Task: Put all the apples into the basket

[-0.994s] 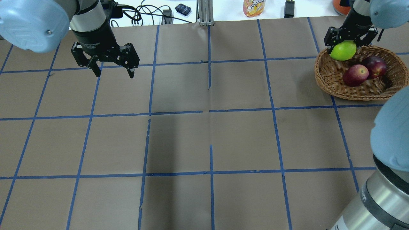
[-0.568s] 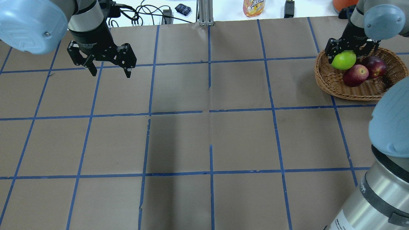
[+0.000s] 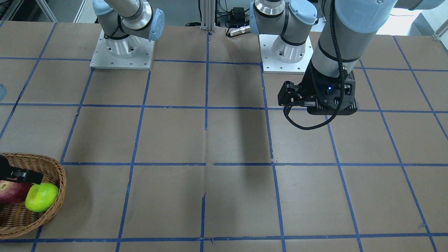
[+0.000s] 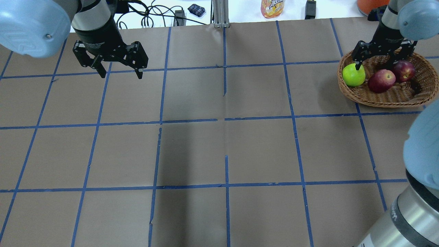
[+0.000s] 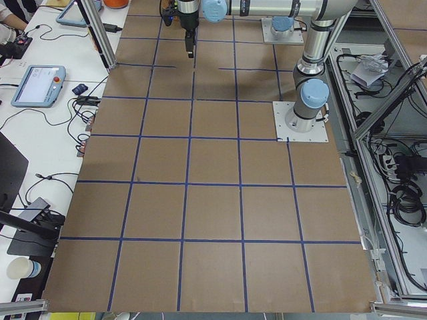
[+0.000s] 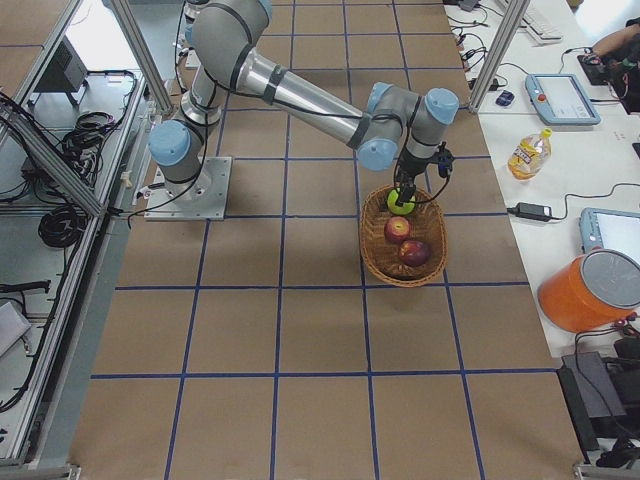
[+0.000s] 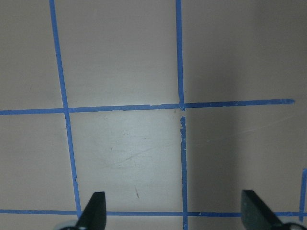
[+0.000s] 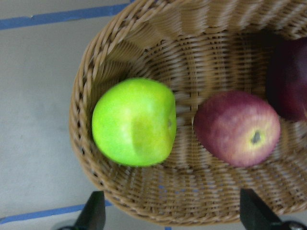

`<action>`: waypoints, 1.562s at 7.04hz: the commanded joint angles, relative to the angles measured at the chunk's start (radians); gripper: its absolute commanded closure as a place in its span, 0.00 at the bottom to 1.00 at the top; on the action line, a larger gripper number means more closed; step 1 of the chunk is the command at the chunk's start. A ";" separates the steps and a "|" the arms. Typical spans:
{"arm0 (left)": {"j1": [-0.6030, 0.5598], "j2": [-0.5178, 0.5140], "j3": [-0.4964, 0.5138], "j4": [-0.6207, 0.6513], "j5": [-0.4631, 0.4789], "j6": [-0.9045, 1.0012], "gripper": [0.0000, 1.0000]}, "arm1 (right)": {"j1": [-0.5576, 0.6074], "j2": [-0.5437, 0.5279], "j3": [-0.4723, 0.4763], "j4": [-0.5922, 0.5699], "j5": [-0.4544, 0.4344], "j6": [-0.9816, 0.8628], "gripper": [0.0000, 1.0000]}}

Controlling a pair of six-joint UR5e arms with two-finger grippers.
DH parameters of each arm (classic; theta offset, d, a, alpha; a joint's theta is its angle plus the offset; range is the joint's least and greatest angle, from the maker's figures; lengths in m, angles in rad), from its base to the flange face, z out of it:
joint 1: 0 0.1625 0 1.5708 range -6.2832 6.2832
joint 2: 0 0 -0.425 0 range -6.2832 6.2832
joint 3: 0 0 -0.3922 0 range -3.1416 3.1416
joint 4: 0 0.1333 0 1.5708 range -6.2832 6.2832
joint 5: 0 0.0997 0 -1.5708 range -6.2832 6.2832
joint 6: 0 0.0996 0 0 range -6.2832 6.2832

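Right wrist-mounted view showed the green apple (image 8: 134, 122) lying inside the basket (image 8: 144, 28), against the woven wall at the end facing the table's middle. The speckled red apple (image 8: 237, 128) lay just beside it on the basket floor; contact between the two could not be confirmed. The maroon apple (image 8: 290, 81) sat beyond the speckled one, close against it. All three apples were in the basket, so the task was judged complete.

Handling, as judged: each apple was firm, round and smooth-skinned, of moderate weight, liable to roll and to bruise if dropped. A hold should be taken from above across the widest girth, one finger on each side, clear of the stem hollow. The basket appeared light and stiff, and could slide if pushed at the rim.

The right gripper (image 4: 374, 66) hung over the basket with its fingers spread wide and nothing between them; one fingertip stood close above the green apple. The left gripper (image 4: 121, 75) hung well apart from the basket, over the table (image 4: 219, 147) on the robot's left side, its fingers likewise spread and empty.
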 commanded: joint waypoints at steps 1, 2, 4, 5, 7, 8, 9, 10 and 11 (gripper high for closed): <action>-0.002 0.004 -0.001 0.002 -0.009 0.001 0.00 | 0.069 -0.194 -0.010 0.209 0.057 0.176 0.00; -0.002 0.004 -0.004 0.002 -0.006 0.005 0.00 | 0.149 -0.237 -0.002 0.255 0.079 0.341 0.00; -0.001 0.004 -0.006 0.002 -0.006 0.011 0.00 | 0.339 -0.282 0.024 0.268 0.081 0.485 0.00; -0.001 0.010 -0.006 0.002 -0.006 0.011 0.00 | 0.370 -0.332 0.054 0.279 0.079 0.475 0.00; -0.001 0.010 -0.004 0.002 -0.007 0.013 0.00 | 0.349 -0.433 0.172 0.286 0.104 0.354 0.00; -0.001 0.010 -0.004 0.002 -0.007 0.008 0.00 | 0.308 -0.438 0.176 0.334 0.107 0.276 0.00; -0.001 0.010 -0.006 0.002 -0.009 0.010 0.00 | 0.273 -0.457 0.181 0.349 0.108 0.254 0.00; -0.001 0.009 -0.006 0.002 -0.010 0.010 0.00 | 0.269 -0.473 0.181 0.355 0.107 0.260 0.00; 0.001 0.009 -0.006 0.002 -0.010 0.011 0.00 | 0.274 -0.496 0.182 0.352 0.107 0.274 0.00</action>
